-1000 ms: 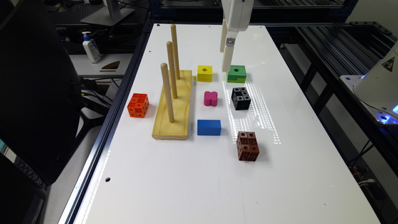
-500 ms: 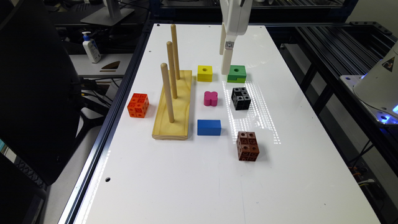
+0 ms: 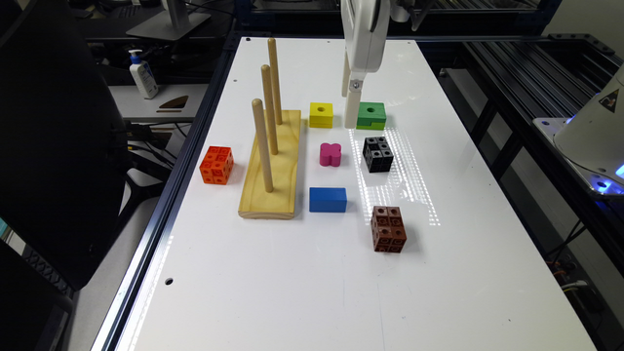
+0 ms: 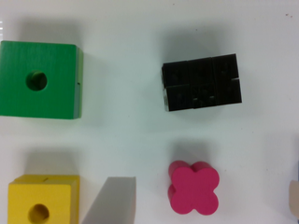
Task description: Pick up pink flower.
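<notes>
Hovering gripper (image 3: 352, 114), jaws wide open.
Pink flower (image 3: 330, 154) lies on the table, between yellow block (image 3: 321, 114) and blue block (image 3: 327, 199).

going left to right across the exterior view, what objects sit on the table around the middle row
orange cube → wooden peg stand → pink flower → black cube

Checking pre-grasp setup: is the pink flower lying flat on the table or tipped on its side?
Flat. The pink flower rests on the white table with its four-lobed face up, seen squarely in the wrist view.
</notes>
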You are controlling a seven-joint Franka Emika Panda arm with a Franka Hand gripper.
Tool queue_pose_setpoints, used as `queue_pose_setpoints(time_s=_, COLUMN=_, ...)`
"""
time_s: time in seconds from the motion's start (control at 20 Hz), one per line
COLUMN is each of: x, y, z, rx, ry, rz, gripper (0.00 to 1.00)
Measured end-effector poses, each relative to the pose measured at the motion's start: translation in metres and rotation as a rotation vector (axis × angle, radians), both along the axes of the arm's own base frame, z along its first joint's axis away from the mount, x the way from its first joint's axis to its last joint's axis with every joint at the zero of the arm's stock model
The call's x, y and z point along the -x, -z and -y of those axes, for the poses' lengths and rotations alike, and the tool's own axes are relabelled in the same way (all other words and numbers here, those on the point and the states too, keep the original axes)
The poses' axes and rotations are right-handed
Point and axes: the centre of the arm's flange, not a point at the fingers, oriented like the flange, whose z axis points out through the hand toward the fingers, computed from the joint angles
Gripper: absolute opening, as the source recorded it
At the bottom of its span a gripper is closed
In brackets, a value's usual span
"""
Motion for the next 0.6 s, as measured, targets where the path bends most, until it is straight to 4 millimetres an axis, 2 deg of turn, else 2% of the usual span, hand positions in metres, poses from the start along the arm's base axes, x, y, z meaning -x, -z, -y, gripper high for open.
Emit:
queue_pose_setpoints(time_s=0.2, x=-0.0012, y=0.0099, z=0.0, rx=-0.001, ry=0.0, rz=0.001, gripper=1.0)
queue_pose_setpoints(time_s=0.6, x=-0.0013, y=0.0123, z=0.0, rx=-0.001, ry=0.0, rz=0.0, gripper=1.0)
